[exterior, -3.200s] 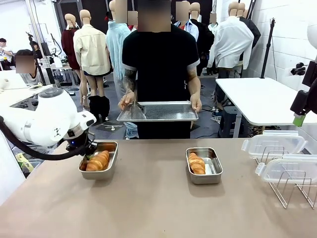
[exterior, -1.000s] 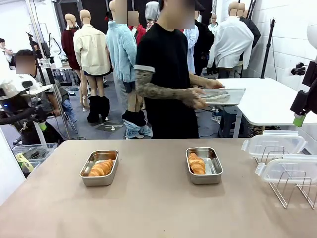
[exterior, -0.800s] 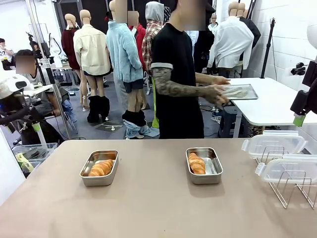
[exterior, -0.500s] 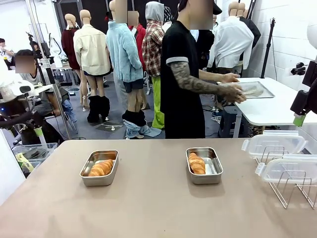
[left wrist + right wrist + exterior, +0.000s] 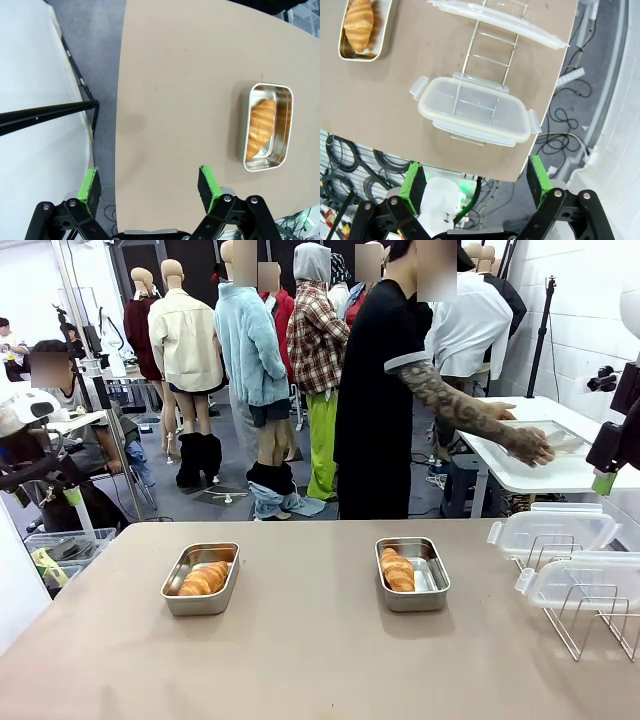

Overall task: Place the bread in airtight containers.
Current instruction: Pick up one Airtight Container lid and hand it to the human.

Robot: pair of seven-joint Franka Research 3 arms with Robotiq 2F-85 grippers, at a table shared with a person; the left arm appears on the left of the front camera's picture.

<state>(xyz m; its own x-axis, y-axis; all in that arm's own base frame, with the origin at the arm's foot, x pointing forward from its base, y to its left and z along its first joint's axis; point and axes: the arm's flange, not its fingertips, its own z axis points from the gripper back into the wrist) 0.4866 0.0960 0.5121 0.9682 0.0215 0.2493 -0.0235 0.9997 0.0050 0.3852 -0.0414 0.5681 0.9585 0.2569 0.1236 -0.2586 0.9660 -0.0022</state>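
Note:
Two steel airtight containers stand on the brown table, each with a piece of bread in it. In the left container (image 5: 180, 602) (image 5: 267, 85) a croissant (image 5: 204, 579) (image 5: 261, 127) lies; in the right container (image 5: 432, 580) (image 5: 381, 31) lies another croissant (image 5: 397, 569) (image 5: 359, 17). My left gripper (image 5: 147, 182) hangs open and bare above the table's left edge, well clear of its container. My right gripper (image 5: 475, 177) is open too, high over the clear lids (image 5: 475, 112) at the table's right end.
Two clear snap lids (image 5: 555, 530) (image 5: 585, 580) rest on a wire rack (image 5: 590, 625) (image 5: 490, 55) at the right. Beyond the far edge, a person (image 5: 385, 390) has turned away and sets a metal tray (image 5: 560, 438) on a white table behind.
My left arm has drawn back from the left container to the table's left side. The person has turned and carried the tray from the table's far edge to the white table behind.

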